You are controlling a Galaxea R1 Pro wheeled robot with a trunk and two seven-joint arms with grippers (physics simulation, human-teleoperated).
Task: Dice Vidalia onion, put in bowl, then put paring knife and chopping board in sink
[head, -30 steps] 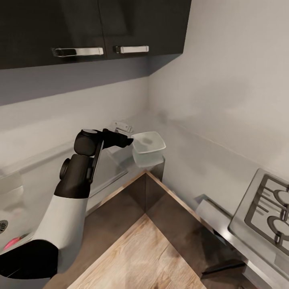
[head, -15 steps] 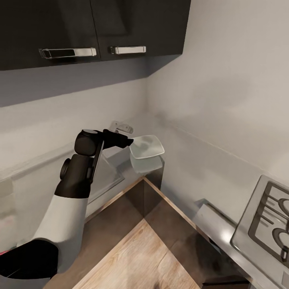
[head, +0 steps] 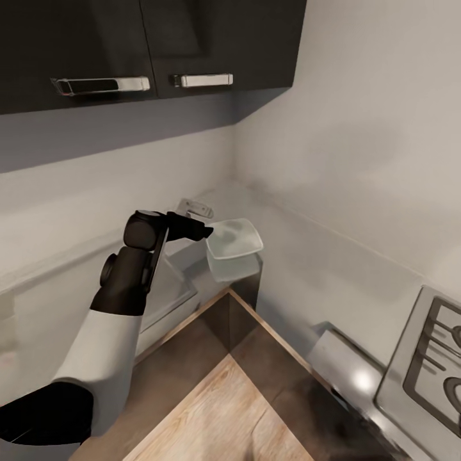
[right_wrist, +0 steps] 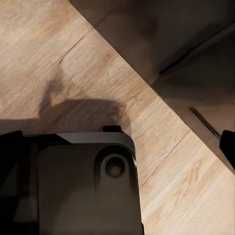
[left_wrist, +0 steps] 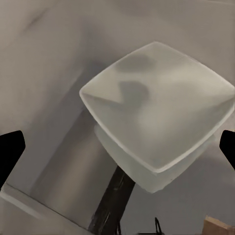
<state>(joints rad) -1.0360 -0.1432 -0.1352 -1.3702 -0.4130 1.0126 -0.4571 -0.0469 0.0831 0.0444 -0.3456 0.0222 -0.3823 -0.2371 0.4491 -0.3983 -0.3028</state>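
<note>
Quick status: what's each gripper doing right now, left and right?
Left gripper: jaws spread wide, empty, right at the bowl on the countertop.
Right gripper: cannot be told.

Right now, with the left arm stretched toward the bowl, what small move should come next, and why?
Probably ease the left gripper a little further forward to the bowl's near rim. In the head view its tip sits right at that rim, and the left wrist view shows the jaws wide apart with the bowl off to the right, so nothing is held yet.
</note>
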